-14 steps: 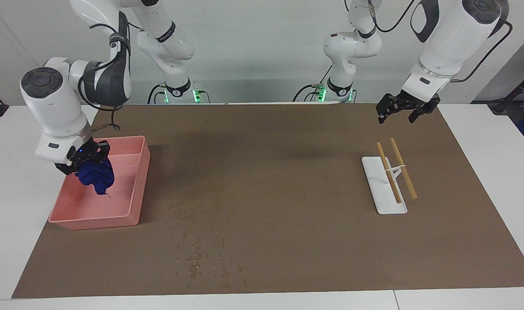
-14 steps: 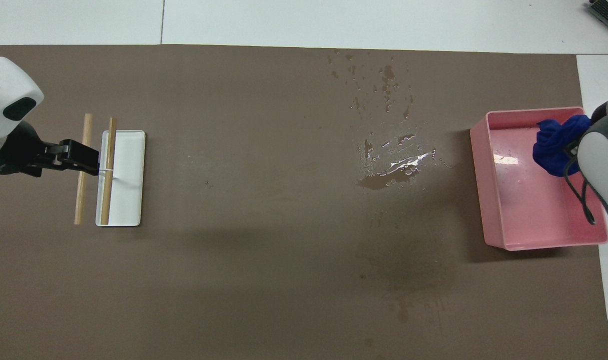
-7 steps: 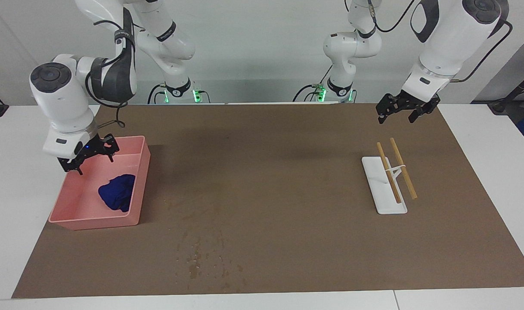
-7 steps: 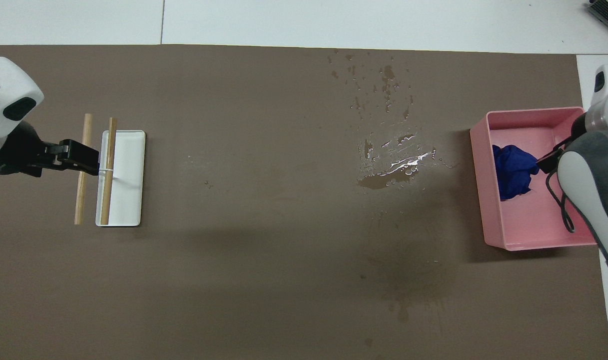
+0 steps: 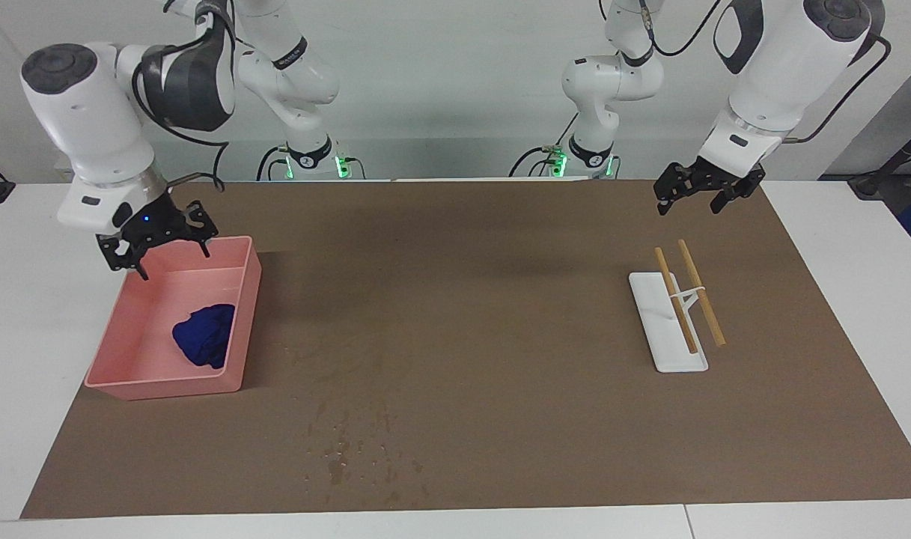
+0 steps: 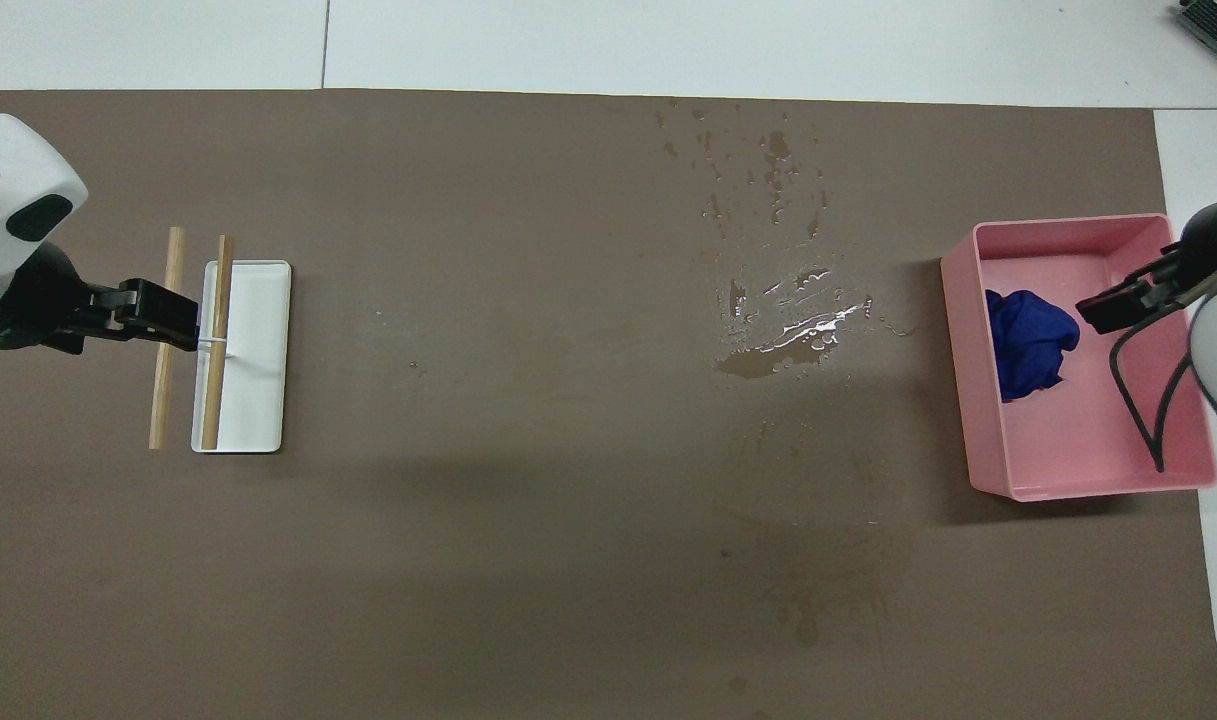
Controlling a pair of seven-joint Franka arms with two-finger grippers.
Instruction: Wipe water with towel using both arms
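Water (image 5: 350,449) may stay unwiped, since towel (image 5: 204,340) lies loose in the tray (image 5: 223,385) under the right pincer (image 5: 159,243), fingers apart, while the left pincer (image 5: 698,191) waits, also apart.

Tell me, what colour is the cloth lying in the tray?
The towel is deep royal blue, clearest in the facing view.

Even, bright overhead light is flooding both views; soft arm shadows are lying across the brown mat (image 5: 500,314), and the water (image 6: 798,330) is glaring white.
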